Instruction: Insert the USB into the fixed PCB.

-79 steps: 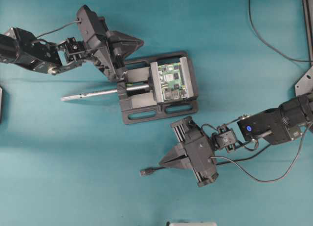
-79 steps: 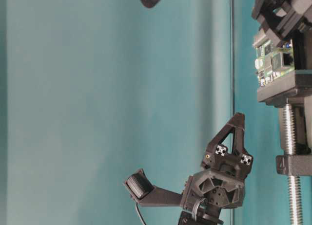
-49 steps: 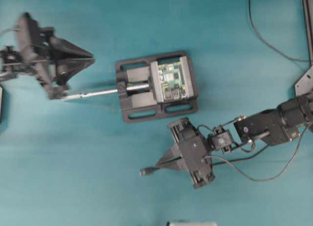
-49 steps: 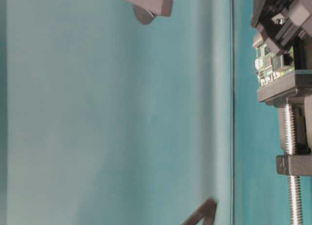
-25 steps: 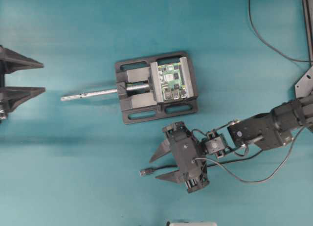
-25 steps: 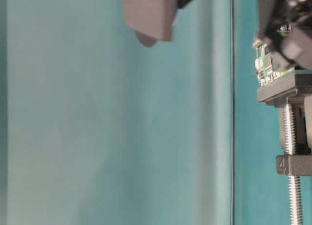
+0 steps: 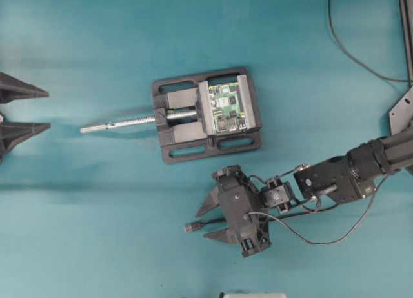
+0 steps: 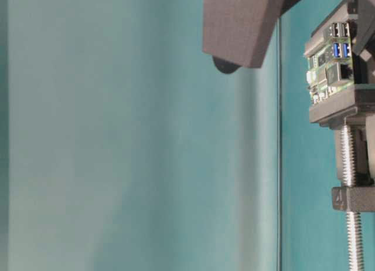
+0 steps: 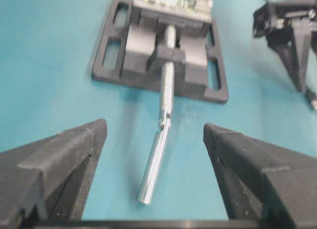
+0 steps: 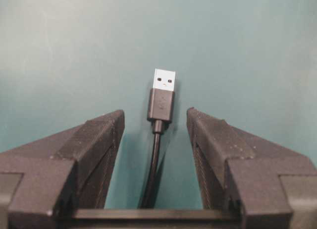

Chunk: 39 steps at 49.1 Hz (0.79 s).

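Closest to where I stand, the right gripper hangs low over the teal bench, its 2 fingers spread wide and grasping nothing. The USB lies flat on the bench between them, touching neither finger, its silver tip pointing away from the gripper body and its thin black cable running back under the palm. From overhead, the plug sits just past the fingertips, on the left side of the gripper.

Farther up the bench stands the black vise, its silver screw rod sticking out to the left. The fixed PCB is clamped in the right-hand part of the vise, green with silver ports; in the table-level view its ports include 2 blue ones. The USB is well apart from the board, below the vise in the overhead view.

At the far left edge, the left gripper is also released, fingers wide and empty, pointing toward the rod's free end but apart from it. A thicker black cable curves across the top right corner.
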Available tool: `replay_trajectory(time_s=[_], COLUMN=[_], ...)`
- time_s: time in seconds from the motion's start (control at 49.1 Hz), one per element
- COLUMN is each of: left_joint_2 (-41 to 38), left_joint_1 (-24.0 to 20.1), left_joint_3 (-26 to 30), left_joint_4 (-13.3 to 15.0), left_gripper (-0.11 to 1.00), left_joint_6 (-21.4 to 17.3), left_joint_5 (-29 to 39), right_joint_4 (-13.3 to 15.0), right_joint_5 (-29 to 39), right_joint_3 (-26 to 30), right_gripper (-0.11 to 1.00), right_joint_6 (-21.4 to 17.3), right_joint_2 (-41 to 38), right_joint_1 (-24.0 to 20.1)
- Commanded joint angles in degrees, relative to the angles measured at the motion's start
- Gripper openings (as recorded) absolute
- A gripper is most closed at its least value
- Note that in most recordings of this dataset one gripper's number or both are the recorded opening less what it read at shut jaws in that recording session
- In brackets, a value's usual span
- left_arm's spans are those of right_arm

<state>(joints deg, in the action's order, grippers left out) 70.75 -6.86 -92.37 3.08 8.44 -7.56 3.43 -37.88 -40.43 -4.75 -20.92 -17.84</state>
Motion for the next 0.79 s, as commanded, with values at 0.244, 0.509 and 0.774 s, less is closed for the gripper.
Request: replay_trajectory(time_s=[0.244, 0.509, 0.774], left_joint_2=[-2.11, -2.20, -2.11], left_joint_1=[0.00, 0.00, 0.00], left_joint_3=[1.49, 1.49, 1.49], left_joint_4=[-0.35, -0.35, -0.35], left_gripper=[0.96, 0.96, 0.96], left_joint_6=[-0.53, -0.53, -0.53], left_joint_5=[-1.14, -1.14, -1.14], right_joint_4=[-2.37, -2.72, -3.78], right_joint_5=[1.14, 1.14, 1.14], right_joint_3=[1.05, 1.32, 2.55], right_gripper=[0.56, 0.56, 0.56], right_joint_6=[0.00, -0.09, -0.44], right_joint_2=[0.79, 0.79, 0.18], right_joint_1=[0.00, 0.00, -0.62])
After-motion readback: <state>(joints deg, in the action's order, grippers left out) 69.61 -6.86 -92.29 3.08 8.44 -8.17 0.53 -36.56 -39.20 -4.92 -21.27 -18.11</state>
